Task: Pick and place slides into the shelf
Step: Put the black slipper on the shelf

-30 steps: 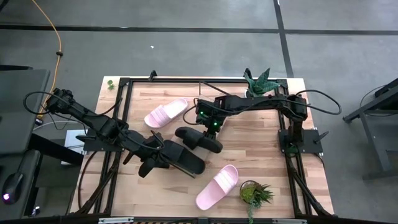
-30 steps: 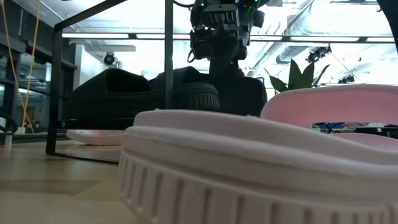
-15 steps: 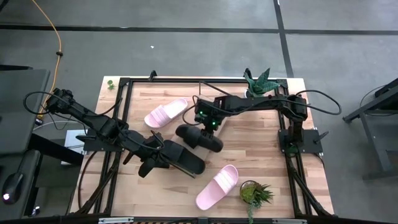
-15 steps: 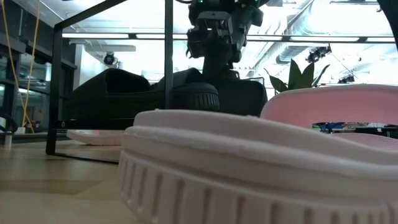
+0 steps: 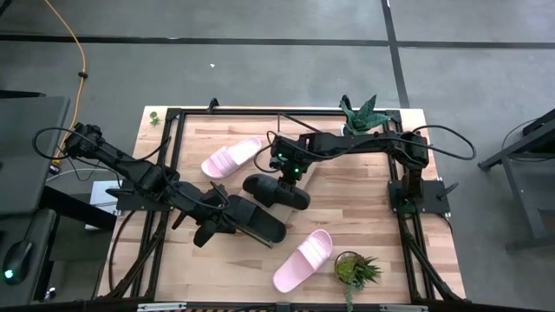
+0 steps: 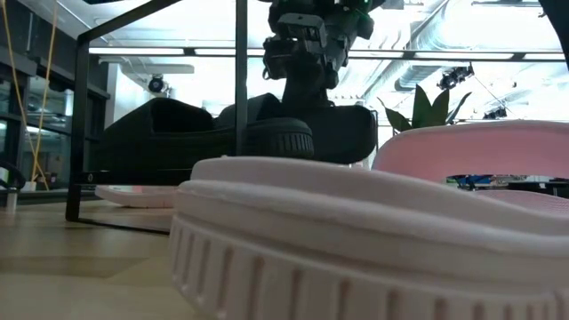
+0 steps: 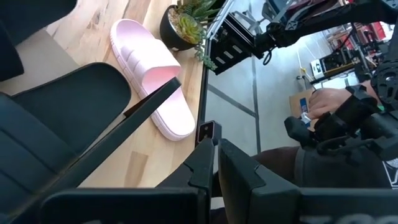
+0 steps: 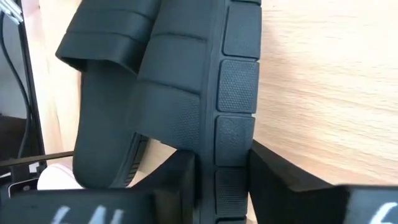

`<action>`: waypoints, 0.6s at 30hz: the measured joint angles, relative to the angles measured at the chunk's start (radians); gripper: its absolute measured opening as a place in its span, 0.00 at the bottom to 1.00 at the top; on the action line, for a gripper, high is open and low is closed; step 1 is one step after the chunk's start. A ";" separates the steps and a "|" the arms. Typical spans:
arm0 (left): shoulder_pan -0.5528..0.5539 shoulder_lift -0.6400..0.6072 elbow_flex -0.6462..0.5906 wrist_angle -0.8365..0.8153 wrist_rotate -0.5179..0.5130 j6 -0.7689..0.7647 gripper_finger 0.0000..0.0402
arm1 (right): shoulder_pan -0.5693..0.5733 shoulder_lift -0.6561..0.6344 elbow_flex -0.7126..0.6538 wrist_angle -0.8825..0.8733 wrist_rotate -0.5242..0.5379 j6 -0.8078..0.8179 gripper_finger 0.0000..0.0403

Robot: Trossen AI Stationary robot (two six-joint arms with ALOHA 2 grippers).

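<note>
The wooden table [image 5: 364, 195] carries two pink slides [image 5: 231, 159] and two potted plants [image 5: 355, 269].

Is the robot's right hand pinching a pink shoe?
No, the right gripper is clamped on the edge of a black slide, with its textured sole between the fingers.

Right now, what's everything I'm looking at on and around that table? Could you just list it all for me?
Black slide held by right gripper: one, matte black, mid-table, its edge pinched.
Black slide at left gripper: one, matte black, nearer the front.
Pink slide, back: one, pale pink, back left of centre.
Pink slide, front: one, pale pink, front, beside the potted plant.
Potted plant: one, green in a dark pot, front right.
Spiky plant: one, green, back right edge.
Table: one, light wood, black frame around it.
Person: one, dark sleeve, beyond the table's edge in the left wrist view.
Right gripper: shut on a black slide.
Left gripper: at the other black slide; grip unclear.
</note>
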 joint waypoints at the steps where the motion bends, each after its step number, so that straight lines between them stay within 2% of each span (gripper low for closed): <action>1: 0.000 0.000 0.000 -0.002 -0.003 0.000 0.04 | -0.001 0.000 0.000 0.000 0.000 0.000 0.22; 10: 0.000 0.000 0.000 -0.004 -0.006 0.000 0.04 | -0.006 0.000 0.000 0.055 -0.074 0.032 0.20; 18: 0.000 0.000 0.000 -0.003 -0.006 0.000 0.04 | -0.006 0.000 0.000 0.117 -0.056 0.106 0.20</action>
